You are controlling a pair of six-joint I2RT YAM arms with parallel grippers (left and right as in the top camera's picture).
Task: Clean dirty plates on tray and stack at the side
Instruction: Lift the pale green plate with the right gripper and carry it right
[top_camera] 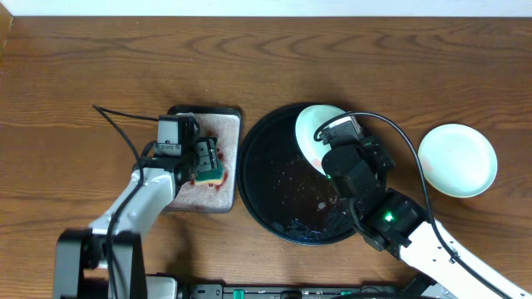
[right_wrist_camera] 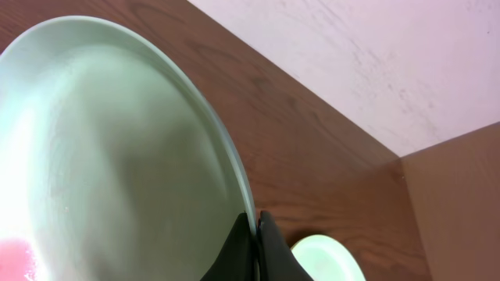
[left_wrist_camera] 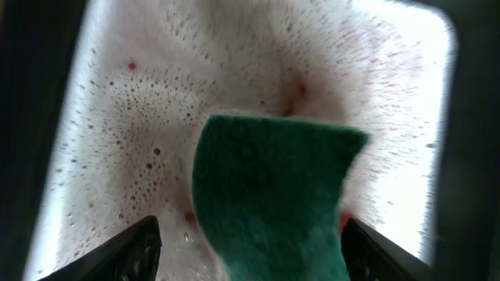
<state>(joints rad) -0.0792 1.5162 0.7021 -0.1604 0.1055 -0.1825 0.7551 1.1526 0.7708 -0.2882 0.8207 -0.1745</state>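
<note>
My right gripper is shut on the rim of a pale mint-green plate and holds it tilted on edge over the back of the black tray. In the right wrist view the fingers pinch the plate, which has a red smear at its lower left. A second pale plate lies flat on the table to the right; it also shows in the right wrist view. My left gripper is open over the green sponge, its fingers on either side. No yellow plate is in view.
The sponge lies on a small rectangular pinkish tray left of the black tray, wet and speckled with red. The black tray's floor has wet specks. Cables run from both arms over the table.
</note>
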